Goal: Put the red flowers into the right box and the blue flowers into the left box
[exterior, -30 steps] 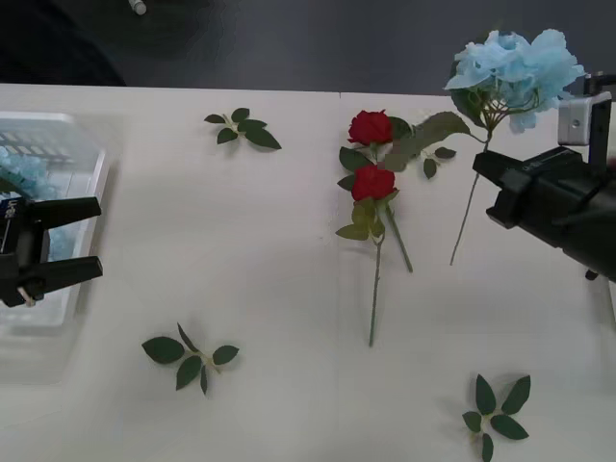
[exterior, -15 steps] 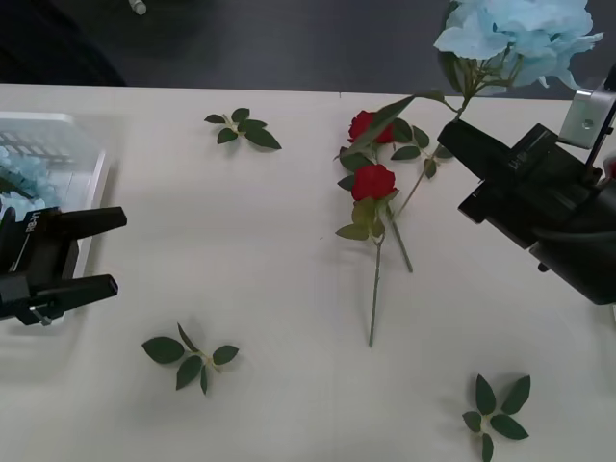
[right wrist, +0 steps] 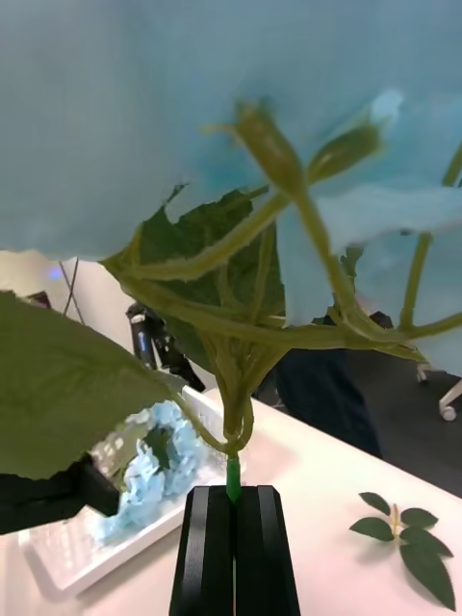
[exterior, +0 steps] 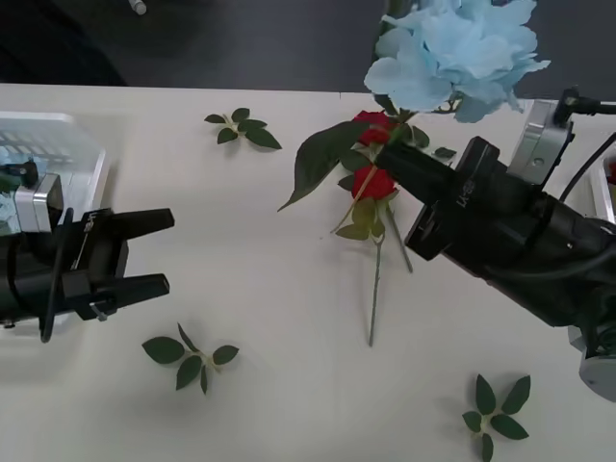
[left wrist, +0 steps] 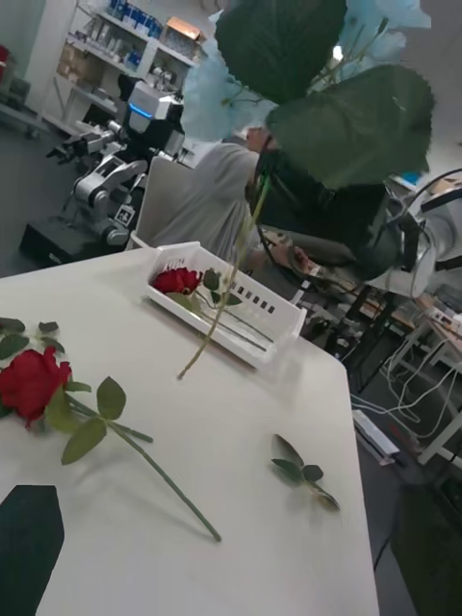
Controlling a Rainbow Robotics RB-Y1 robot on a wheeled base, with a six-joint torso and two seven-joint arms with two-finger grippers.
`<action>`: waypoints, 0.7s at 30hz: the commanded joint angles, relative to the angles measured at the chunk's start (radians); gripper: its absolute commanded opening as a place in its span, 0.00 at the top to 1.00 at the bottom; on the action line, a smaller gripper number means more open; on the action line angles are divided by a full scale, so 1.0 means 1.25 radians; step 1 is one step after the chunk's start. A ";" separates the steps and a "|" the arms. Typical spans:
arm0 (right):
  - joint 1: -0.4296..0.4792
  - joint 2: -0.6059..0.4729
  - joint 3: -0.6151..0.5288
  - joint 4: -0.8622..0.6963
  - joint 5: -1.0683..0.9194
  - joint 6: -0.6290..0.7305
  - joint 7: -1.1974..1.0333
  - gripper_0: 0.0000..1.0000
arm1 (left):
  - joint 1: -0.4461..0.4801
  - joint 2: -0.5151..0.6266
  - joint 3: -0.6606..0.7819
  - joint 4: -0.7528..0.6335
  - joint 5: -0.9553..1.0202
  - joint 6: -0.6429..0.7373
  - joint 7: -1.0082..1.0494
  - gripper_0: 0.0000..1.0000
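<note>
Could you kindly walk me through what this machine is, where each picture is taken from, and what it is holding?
It is a wheeled robot with two arms, each ending in two black jaws. The wide picture looks down at the white table from above the arms; the two tall ones come from cameras on each wrist. The right gripper is shut on the stem of a blue flower, lifted over the table. The left gripper is open, moving toward mid-table from the left box, where another blue flower already lies. Two red flowers lie mid-table among loose leaf sprigs. The left wrist view shows the right box with a red flower in it.
</note>
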 commanded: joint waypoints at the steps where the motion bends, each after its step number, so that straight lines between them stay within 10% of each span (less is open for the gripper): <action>1: -0.040 -0.017 0.034 -0.019 0.007 -0.020 0.023 1.00 | -0.035 0.008 -0.043 -0.023 -0.011 -0.030 -0.030 0.00; 21: -0.223 0.112 0.206 0.124 -0.012 -0.097 0.010 1.00 | -0.119 -0.070 -0.170 -0.034 -0.097 -0.105 -0.030 0.00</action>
